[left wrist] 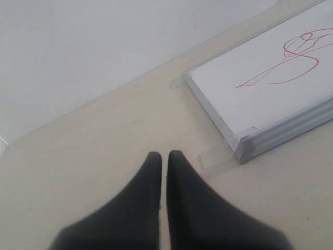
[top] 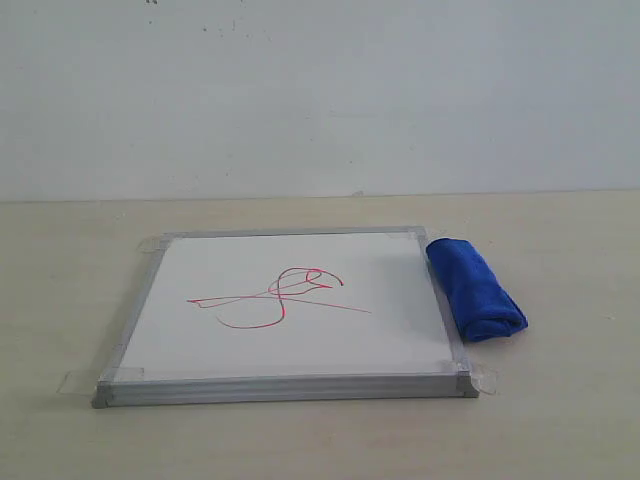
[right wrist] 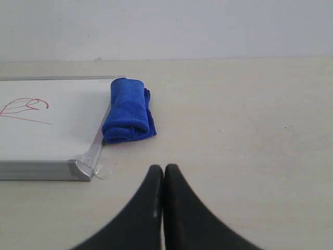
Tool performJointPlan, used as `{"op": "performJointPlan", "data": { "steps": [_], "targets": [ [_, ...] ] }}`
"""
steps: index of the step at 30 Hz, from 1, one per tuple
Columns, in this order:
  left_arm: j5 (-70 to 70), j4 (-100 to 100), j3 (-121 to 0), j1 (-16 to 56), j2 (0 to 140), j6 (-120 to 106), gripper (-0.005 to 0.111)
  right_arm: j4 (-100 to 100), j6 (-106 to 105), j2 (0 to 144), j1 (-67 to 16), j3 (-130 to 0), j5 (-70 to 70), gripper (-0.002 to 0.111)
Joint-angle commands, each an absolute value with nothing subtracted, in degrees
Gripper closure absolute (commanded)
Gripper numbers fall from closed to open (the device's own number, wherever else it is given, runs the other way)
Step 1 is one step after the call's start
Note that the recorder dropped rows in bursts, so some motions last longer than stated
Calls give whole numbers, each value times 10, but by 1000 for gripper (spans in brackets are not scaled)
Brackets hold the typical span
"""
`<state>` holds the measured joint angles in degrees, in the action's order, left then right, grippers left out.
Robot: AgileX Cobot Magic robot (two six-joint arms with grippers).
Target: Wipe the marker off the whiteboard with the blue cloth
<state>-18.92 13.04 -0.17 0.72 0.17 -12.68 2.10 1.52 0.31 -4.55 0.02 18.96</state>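
The whiteboard (top: 200,340) lies flat on the table, silver-framed, with clear tape tabs at its corners. A red-pink marker scribble (top: 275,298) of loops and long strokes crosses its middle; it also shows as marker (left wrist: 291,60) and marker (right wrist: 23,109) in the wrist views. The rolled blue cloth (top: 474,287) rests against the board's right edge, seen as blue cloth (right wrist: 127,110) in the right wrist view. My left gripper (left wrist: 164,155) is shut and empty, off the board's near left corner. My right gripper (right wrist: 163,169) is shut and empty, short of the cloth. Neither gripper shows in the exterior view.
The beige table (top: 560,400) runs back to a plain white wall (top: 320,90). Tape tabs (top: 75,381) stick out from the board's corners onto the table.
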Motion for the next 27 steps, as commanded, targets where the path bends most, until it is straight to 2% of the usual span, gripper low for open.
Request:
{"op": "performJointPlan", "data": {
  "steps": [1, 20, 27],
  "targets": [
    [-188, 133, 0, 6, 0, -130, 103, 20, 13, 0, -46, 0, 186, 109],
    [-188, 133, 0, 6, 0, -130, 103, 20, 13, 0, -46, 0, 181, 109],
    [-188, 133, 0, 6, 0, -130, 103, 18, -4, 0, -46, 0, 97, 109]
  ]
}}
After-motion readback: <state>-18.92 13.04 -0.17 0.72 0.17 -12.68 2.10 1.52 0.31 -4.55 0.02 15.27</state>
